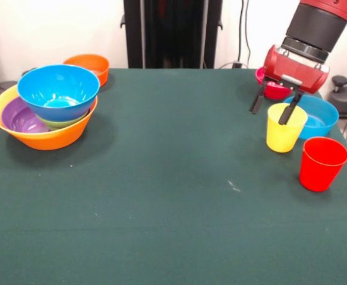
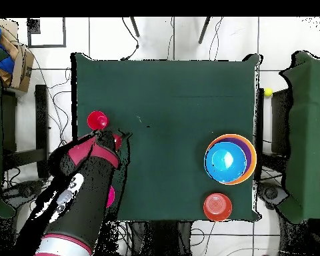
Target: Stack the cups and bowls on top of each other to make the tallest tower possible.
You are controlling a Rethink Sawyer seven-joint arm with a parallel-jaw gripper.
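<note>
My gripper [image 1: 273,105] is open at the right of the table. One finger hangs outside the yellow cup [image 1: 285,132] and the other reaches over its rim. The red cup [image 1: 322,163] stands just in front; it also shows in the overhead view [image 2: 97,121]. A blue bowl [image 1: 321,119] and a pink-red bowl [image 1: 273,90] sit behind the yellow cup. At the left stands the tower [image 1: 50,110]: a large yellow-orange bowl [image 1: 46,139] holding a purple bowl [image 1: 19,117], a green bowl and a blue bowl [image 1: 58,90] on top. A second large yellow-orange bowl is out of view.
A small orange bowl [image 1: 89,65] sits at the back left, behind the tower; it also shows in the overhead view [image 2: 217,207]. The arm [image 2: 83,200] covers the yellow cup in the overhead view. Chairs and cables surround the table [image 1: 173,196].
</note>
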